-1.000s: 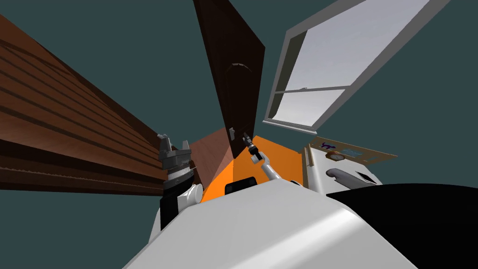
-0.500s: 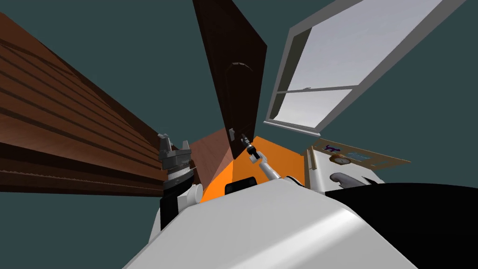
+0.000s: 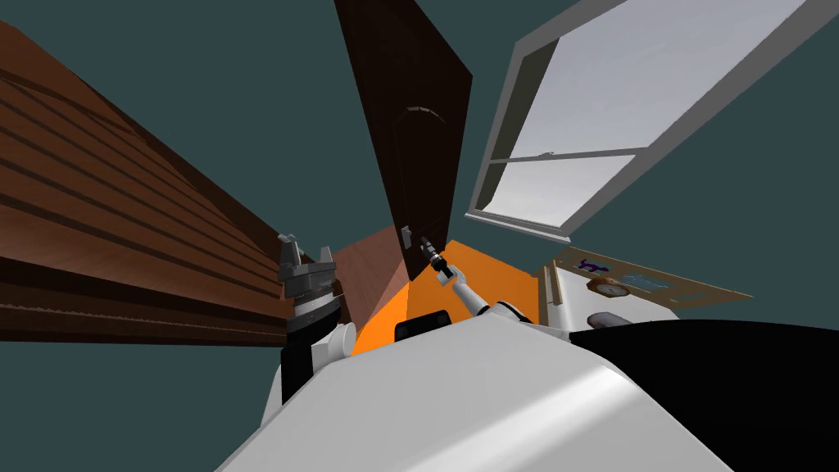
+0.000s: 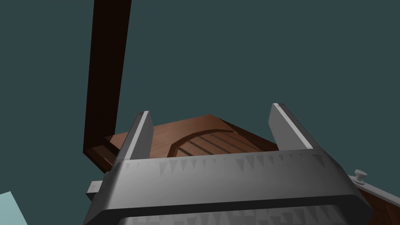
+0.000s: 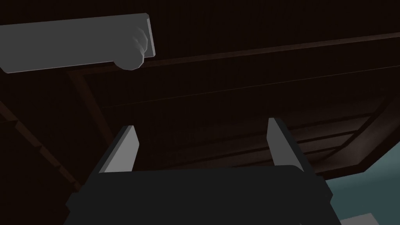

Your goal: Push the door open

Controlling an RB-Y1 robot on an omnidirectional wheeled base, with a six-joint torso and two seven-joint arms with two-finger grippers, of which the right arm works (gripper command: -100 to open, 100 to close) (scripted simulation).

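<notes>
A dark brown panelled door stands ajar ahead of me in the head view, its free edge away from a window. My right gripper reaches out on a stretched arm and meets the door low down, beside its light grey handle plate. Up close, the right gripper is open with nothing between its fingers, right at the dark door panel. A grey round knob juts from the door just beyond one finger. My left gripper is held up near my chest, open and empty.
A brown slatted wooden piece runs along my left. The floor under the door is orange. A grey-framed window hangs right of the door, with a white cabinet below it. A black area lies at the lower right.
The door has swung a little further open. My right arm has stretched forward with it, the gripper moving left and slightly down. The window and cabinet have shifted right as my view turned.
</notes>
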